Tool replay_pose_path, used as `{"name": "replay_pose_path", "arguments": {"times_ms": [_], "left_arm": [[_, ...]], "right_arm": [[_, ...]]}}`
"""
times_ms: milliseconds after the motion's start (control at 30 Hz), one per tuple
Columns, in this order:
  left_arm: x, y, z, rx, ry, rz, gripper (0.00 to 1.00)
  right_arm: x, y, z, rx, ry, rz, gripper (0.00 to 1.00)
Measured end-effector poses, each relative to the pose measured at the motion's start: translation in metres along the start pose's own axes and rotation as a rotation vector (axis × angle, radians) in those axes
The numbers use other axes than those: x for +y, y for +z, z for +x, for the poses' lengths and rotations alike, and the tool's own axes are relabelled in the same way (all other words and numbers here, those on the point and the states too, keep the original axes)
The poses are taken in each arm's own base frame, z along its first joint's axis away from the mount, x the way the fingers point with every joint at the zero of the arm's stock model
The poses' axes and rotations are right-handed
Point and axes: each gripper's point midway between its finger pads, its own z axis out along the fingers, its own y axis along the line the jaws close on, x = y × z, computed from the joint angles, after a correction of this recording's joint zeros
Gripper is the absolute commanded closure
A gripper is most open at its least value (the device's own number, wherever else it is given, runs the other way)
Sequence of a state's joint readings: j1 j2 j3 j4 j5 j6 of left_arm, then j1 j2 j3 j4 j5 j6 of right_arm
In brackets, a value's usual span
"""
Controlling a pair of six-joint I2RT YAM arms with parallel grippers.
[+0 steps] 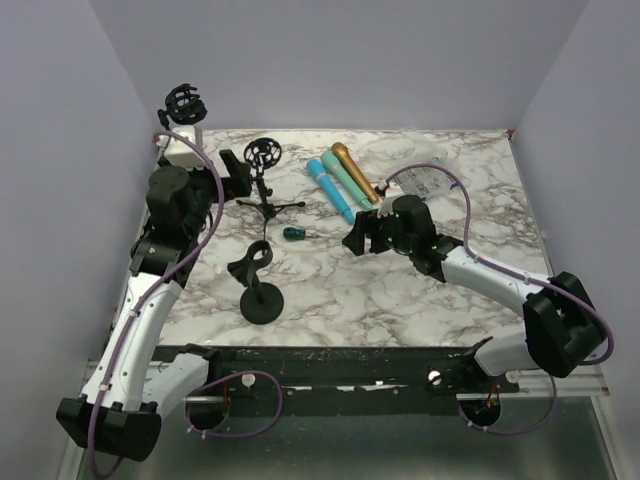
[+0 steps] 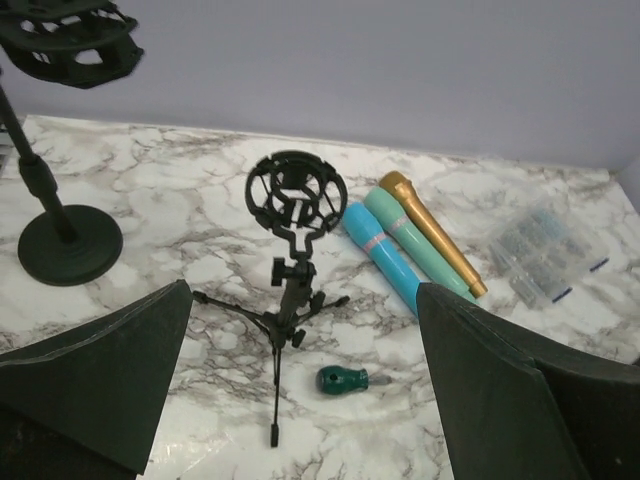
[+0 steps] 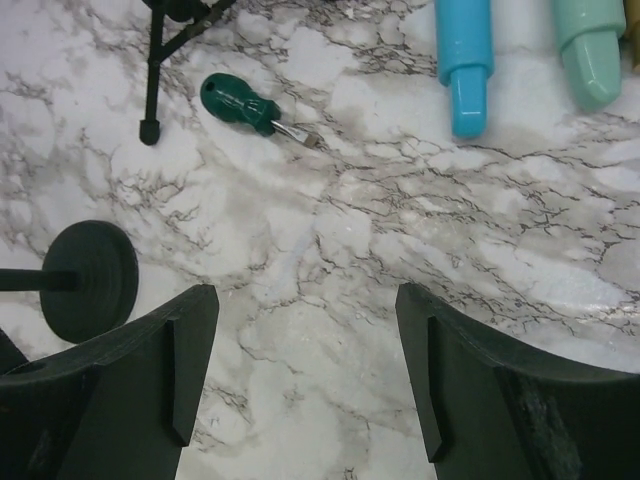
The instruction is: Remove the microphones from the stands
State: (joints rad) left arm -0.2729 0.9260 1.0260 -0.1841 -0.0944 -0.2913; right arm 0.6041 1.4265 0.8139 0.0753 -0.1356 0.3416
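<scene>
Three microphones lie side by side on the marble table: blue (image 1: pixel 330 188), teal (image 1: pixel 346 176) and gold (image 1: pixel 356 171). They also show in the left wrist view: blue (image 2: pixel 385 258), teal (image 2: pixel 408 240), gold (image 2: pixel 432 232). A small tripod stand (image 1: pixel 264 180) has an empty shock mount (image 2: pixel 295 195). A round-base stand (image 1: pixel 262 298) with an empty clip stands nearer. My left gripper (image 1: pixel 232 172) (image 2: pixel 303 300) is open and empty, left of the tripod. My right gripper (image 1: pixel 358 238) (image 3: pixel 305 300) is open and empty over bare table, below the microphones.
A green stubby screwdriver (image 1: pixel 293 233) (image 3: pixel 245 103) lies between the stands. A third stand with a shock mount (image 1: pixel 185 105) (image 2: pixel 65 240) is at the back left. A clear plastic bag (image 1: pixel 425 182) lies at the back right. Walls enclose three sides.
</scene>
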Motion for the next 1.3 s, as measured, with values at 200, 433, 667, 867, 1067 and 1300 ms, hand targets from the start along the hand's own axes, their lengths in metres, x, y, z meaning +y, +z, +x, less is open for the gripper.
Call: {"name": "replay_pose_path", "arguments": {"times_ms": [200, 433, 667, 867, 1067, 1300], "left_arm": [[0.034, 0.007, -0.051, -0.056, -0.124, -0.078, 0.01], [0.076, 0.024, -0.081, -0.081, -0.268, -0.123, 0.02], [0.129, 0.073, -0.039, 0.057, -0.404, -0.179, 0.18], [0.160, 0.105, -0.011, 0.131, -0.400, -0.231, 0.32], [0.184, 0.117, -0.034, 0.074, -0.256, -0.303, 0.40], [0.215, 0.124, -0.044, 0.015, -0.089, -0.403, 0.41]], "right_arm": [[0.012, -0.012, -0.009, -0.088, -0.017, -0.072, 0.20], [0.014, -0.015, 0.005, -0.111, -0.007, -0.115, 0.19], [0.016, -0.016, 0.004, -0.134, 0.002, -0.131, 0.19], [0.020, -0.014, 0.002, -0.144, 0.011, -0.153, 0.19], [0.016, 0.001, 0.025, -0.066, 0.033, -0.157, 0.19], [0.015, 0.011, 0.035, -0.021, 0.042, -0.158, 0.19]]}}
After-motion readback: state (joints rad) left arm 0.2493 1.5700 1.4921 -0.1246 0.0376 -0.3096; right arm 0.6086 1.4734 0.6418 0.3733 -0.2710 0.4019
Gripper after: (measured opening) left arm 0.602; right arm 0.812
